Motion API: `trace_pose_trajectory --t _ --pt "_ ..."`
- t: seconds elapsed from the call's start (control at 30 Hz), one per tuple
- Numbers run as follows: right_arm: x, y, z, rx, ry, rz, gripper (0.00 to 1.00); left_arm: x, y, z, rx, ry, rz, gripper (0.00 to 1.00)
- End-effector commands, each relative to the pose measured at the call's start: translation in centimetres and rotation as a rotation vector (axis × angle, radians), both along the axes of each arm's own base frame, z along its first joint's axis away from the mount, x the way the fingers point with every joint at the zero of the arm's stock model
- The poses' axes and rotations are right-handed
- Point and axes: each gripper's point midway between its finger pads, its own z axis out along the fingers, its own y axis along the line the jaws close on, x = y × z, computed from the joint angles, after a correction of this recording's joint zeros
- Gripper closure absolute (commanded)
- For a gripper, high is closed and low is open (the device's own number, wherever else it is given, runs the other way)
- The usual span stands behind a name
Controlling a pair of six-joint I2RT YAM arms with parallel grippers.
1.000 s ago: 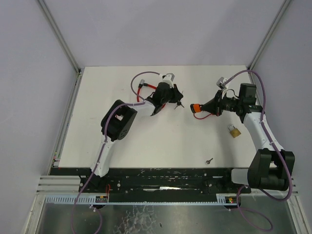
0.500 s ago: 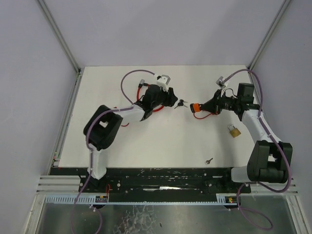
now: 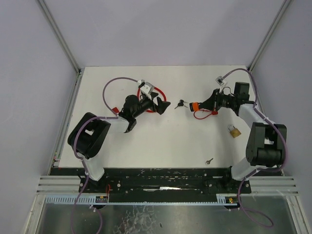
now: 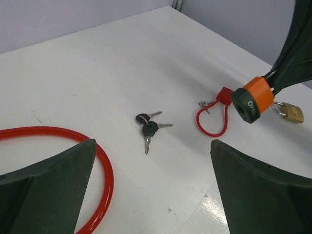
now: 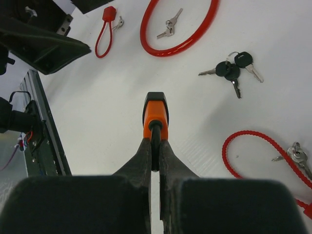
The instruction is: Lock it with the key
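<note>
Key bunch (image 3: 180,103) with black heads lies flat on the white table (image 3: 146,141), between the two grippers and touched by neither; at the left, a red cable ring (image 4: 109,178) lies beside the left gripper (image 3: 161,104), whose fingers stand wide apart with nothing between them; right of the keys, the right gripper (image 5: 155,142) is clamped on an orange-and-black lock (image 5: 155,111), just beside a red cord loop (image 5: 249,132); a brass padlock (image 3: 234,131) lies further right.
</note>
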Motion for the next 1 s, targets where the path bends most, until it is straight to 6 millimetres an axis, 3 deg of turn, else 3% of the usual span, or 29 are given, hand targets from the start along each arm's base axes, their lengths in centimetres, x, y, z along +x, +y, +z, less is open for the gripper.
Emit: trace_pose_trajectory --t 0.0,0.3,0.5,0.77,0.9,0.97 --pt "3.5 -0.4 1.3 0.023 -0.004 -0.022 0.99 0.5 0.4 3.4 -0.068 -0.123 0.001 0.0" --pt "10.3 -1.5 -3.1 0.011 0.172 -0.081 0.99 1.1 1.6 2.6 0.0 -0.137 0.067 0.0" --pt "12.6 -2.0 -5.1 -0.018 0.218 -0.085 0.98 0.9 1.7 2.7 0.009 -0.149 0.067 0.0" --pt "13.0 -1.3 -7.3 0.009 0.293 -0.054 0.96 0.7 1.4 2.6 0.009 -0.147 0.042 0.0" --pt "12.9 -0.1 -8.4 -0.005 0.339 -0.015 0.94 0.6 1.3 2.7 0.01 -0.15 0.036 0.0" --pt "12.6 1.0 -8.7 -0.021 0.351 0.014 0.88 0.6 1.2 2.7 0.01 -0.15 0.033 0.0"
